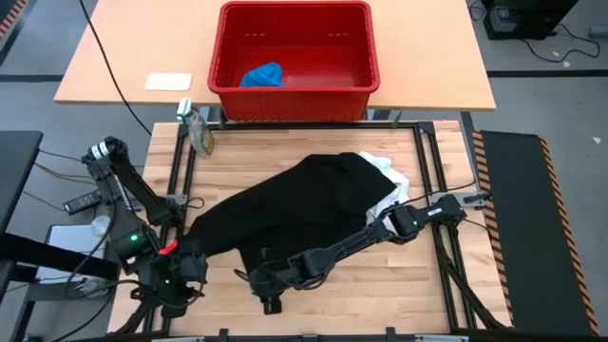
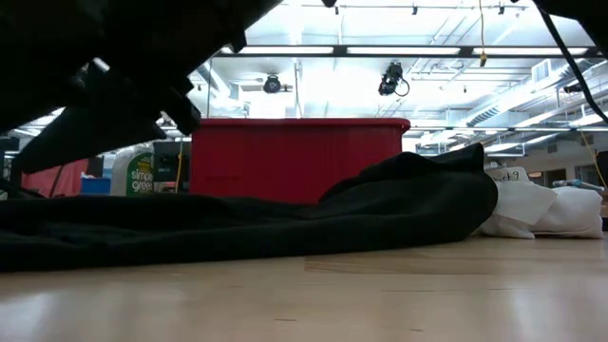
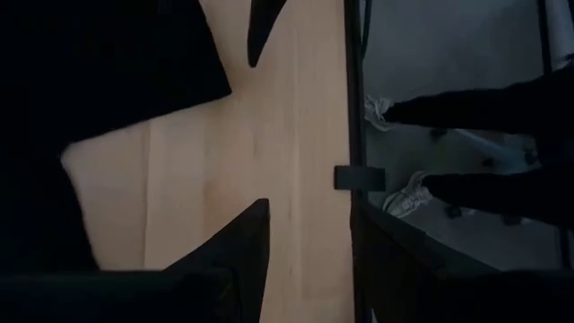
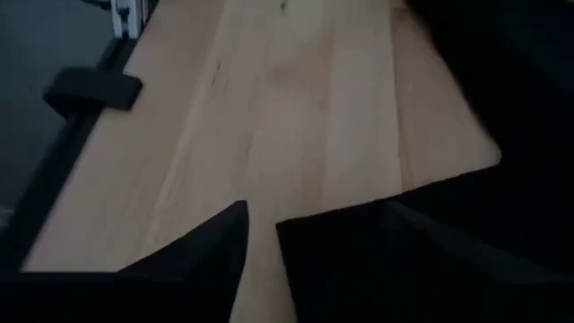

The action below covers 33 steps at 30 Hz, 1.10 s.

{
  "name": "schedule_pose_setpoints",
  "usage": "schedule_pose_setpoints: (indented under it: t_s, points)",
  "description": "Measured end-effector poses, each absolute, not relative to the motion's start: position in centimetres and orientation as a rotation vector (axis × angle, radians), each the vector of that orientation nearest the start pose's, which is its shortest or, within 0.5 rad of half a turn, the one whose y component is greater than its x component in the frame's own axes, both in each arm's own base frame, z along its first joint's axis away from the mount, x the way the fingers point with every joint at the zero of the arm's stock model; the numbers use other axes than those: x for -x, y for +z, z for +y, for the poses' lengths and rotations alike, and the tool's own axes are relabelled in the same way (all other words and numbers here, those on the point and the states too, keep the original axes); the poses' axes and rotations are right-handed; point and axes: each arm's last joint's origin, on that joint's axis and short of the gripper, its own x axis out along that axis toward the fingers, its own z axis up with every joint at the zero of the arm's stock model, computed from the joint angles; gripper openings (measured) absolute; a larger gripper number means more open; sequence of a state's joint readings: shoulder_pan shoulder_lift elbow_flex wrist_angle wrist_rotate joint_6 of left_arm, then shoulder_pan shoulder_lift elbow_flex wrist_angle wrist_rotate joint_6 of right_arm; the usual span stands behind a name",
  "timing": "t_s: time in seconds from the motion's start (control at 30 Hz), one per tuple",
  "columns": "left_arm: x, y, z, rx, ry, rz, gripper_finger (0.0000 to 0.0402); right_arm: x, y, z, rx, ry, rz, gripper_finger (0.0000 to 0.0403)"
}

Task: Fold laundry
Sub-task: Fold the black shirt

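Tabletop: pale wood plank table (image 2: 380, 304), bare right under my left gripper, partly covered by black cloth under my right.
Right gripper: my right gripper (image 1: 269, 290) is low over the wood at the table's near edge, partly over the near hem of the large black soft cloth garment (image 1: 304, 204).
Right gripper state: parted; in the wrist view a strip of bare wood shows between one finger (image 4: 224, 242) and the dark mass next to it. No cloth seen clamped.
Left gripper: my left gripper (image 1: 176, 285) sits at the near left corner, at the black garment's left end. Black cloth fills one side of its wrist view.
Left gripper state: part open, and holds no cloth.
Black garment: spread flat, running from between my grippers diagonally away toward the far right.
White garment: crumpled white cloth garment (image 1: 391, 185) pokes out from under the black one's far end, well beyond my right gripper.
Blue garment: small bright blue cloth garment (image 1: 262, 74) lies inside the red plastic basket (image 1: 366, 76), on the far table, well apart from both grippers.
Bottle: green-labelled spray bottle (image 1: 198, 131) is beyond my left gripper, at the table's far left corner.
Person: dark trouser legs and white shoes (image 3: 399, 193) are on the floor past the table edge.
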<state>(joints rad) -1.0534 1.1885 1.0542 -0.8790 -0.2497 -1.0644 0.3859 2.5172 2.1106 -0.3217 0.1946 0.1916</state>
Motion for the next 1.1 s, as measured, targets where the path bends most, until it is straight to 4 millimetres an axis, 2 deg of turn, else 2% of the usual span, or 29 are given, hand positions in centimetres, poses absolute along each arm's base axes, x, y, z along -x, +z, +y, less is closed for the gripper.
schedule_pose_setpoints:
  t_s: [0.13,0.33,0.57,0.7,0.83,0.93,1.0,1.1]
  points:
    - [-11.5,29.2,-18.8,0.305,-0.193,1.085,0.0157,-51.4,14.2,20.2,0.076,0.137,0.715,0.0289]
    - [-11.5,29.1,-18.7,0.290,-0.182,1.096,0.0157,-51.2,12.6,19.8,0.088,0.180,0.718,0.0270]
    - [-11.4,29.1,-18.7,0.287,-0.180,1.099,0.0157,-50.3,10.7,19.5,0.072,0.188,0.788,0.0209]
    - [-11.4,29.1,-18.6,0.290,-0.174,1.102,0.0157,-50.1,10.6,19.5,0.043,0.183,0.815,0.0135]
    - [-11.5,29.1,-18.6,0.328,-0.126,1.066,0.0157,-50.1,11.9,19.5,0.028,0.206,0.843,0.0024]
    - [-11.6,29.2,-18.6,0.317,-0.103,1.028,0.0157,-49.9,14.4,19.2,0.026,0.189,0.875,0.0016]
    - [-11.5,29.2,-18.6,0.308,-0.089,0.995,0.0157,-49.4,17.6,18.7,0.007,0.172,0.887,0.0011]
    - [-11.7,29.4,-18.7,0.307,-0.068,0.924,0.0157,-48.5,23.6,17.1,-0.093,0.130,0.853,0.0008]
